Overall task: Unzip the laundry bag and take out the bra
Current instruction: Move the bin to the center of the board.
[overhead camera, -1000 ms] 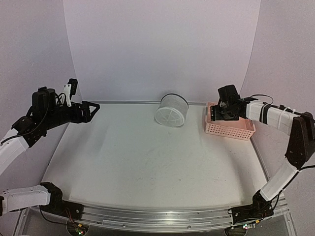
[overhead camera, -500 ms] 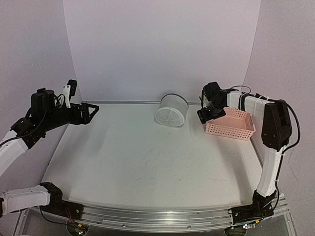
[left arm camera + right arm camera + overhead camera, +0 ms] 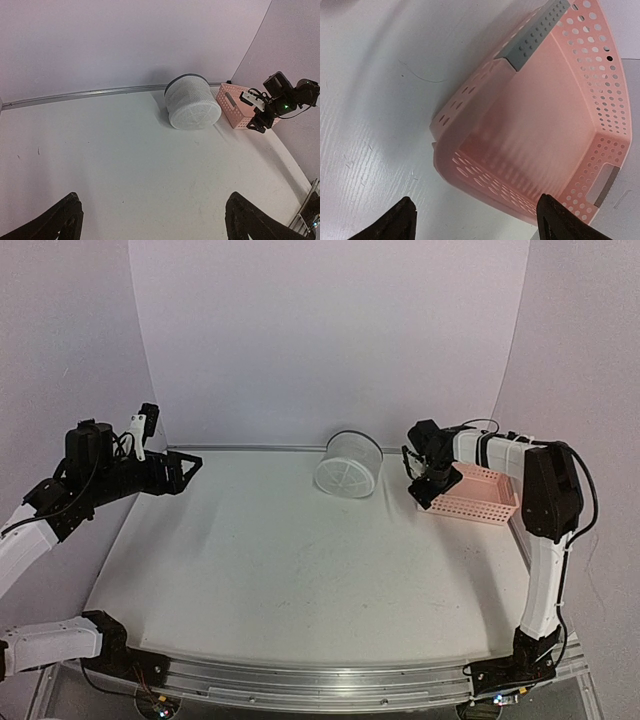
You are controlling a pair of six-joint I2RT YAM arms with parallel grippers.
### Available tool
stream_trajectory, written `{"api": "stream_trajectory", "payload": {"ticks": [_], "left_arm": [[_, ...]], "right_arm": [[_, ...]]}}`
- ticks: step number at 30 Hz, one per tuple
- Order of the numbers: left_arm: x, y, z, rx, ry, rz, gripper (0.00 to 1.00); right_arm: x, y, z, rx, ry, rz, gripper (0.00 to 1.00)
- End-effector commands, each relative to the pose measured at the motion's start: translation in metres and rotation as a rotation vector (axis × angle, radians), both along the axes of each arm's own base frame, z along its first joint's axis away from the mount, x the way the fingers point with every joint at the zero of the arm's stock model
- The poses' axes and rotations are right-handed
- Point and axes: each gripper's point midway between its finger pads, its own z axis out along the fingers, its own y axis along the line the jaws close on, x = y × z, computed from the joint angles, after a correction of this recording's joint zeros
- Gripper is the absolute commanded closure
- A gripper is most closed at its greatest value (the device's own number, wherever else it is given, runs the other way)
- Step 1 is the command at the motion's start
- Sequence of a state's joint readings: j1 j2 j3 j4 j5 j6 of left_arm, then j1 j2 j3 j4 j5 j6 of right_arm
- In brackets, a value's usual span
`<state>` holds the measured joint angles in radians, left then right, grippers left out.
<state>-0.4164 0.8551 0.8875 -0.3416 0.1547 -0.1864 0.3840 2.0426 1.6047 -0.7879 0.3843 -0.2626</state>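
The laundry bag [image 3: 347, 465], a white mesh cylinder with a dark rim, lies on its side at the back of the table, also seen in the left wrist view [image 3: 192, 102]. It looks closed. The bra is hidden. My left gripper [image 3: 186, 469] hovers open at the far left, well away from the bag; its fingertips [image 3: 65, 220] frame bare table. My right gripper [image 3: 422, 488] is open just above the left end of the pink basket [image 3: 480, 512], to the right of the bag. Between its spread fingertips [image 3: 402, 222] only table and the basket's corner show.
The pink perforated basket [image 3: 485, 170] sits at the back right near the table edge and its inside shows nothing in it. A metal rail [image 3: 85, 93] runs along the back wall. White tabletop [image 3: 300, 560] stretches in front of the bag.
My right gripper has turned above the basket's left end and dropped lower. The left arm has barely shifted. The bag has not moved.
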Motion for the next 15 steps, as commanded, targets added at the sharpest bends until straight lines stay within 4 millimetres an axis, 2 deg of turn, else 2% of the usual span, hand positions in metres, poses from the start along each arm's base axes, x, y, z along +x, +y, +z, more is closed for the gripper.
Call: {"api": "stream_trajectory", "payload": {"ticks": [1,15], "left_arm": [[-0.0002,-0.0019,0.0104,-0.005,-0.035,-0.011,0.00],[-0.0014,-0.0014,0.0110,-0.006,-0.037,-0.012,0.00]], "right_arm": [[0.0084,-0.0107,0.0154,-0.045,-0.036,0.001,0.21],[0.0131,-0.0118,0.0058,-0.018,-0.010,0.003,0.49]]}}
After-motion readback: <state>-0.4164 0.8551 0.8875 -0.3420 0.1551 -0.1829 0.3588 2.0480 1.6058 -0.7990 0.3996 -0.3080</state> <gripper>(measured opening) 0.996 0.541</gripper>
